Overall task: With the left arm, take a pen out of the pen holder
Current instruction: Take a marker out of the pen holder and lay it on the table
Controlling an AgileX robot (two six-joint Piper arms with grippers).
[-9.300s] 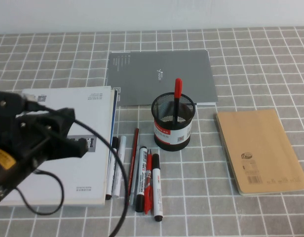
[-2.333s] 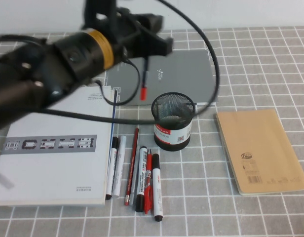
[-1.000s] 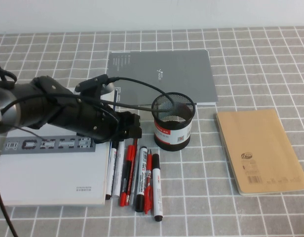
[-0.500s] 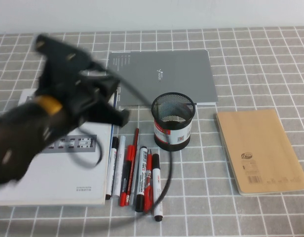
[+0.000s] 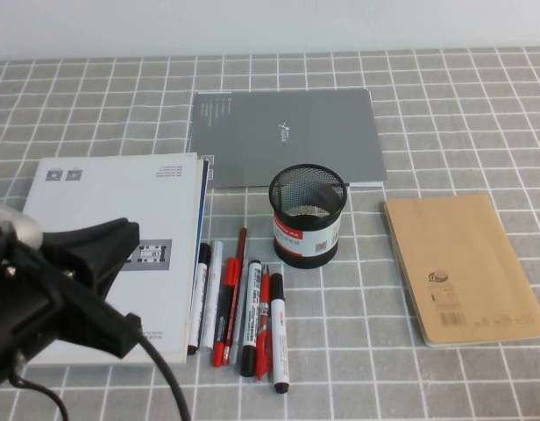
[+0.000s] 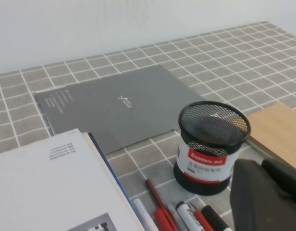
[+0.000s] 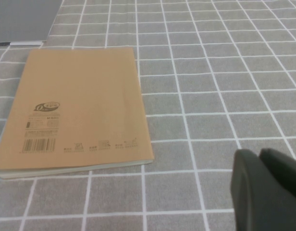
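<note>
Left pincer (image 6: pixel 261 163): you find it low at the near left of the desk (image 5: pixel 366 351), over the white book (image 5: pixel 112 202); its fingers are pressed together and hold nothing.
Right pincer (image 7: pixel 258 153): you see it only from its own wrist camera, above the desk beside the brown notebook (image 7: pixel 80 106); its fingers lie together with nothing between them.
Red pen (image 5: pixel 223 307): it lies flat on the desk in the row of pens (image 5: pixel 252 307), between the white marker (image 5: pixel 214 281) and the thin pencil (image 5: pixel 239 263).
Pen holder (image 5: pixel 308 219): a black mesh cup, upright, just right of that row and near the gray notebook (image 5: pixel 287 136); inside you see only its mesh floor.
</note>
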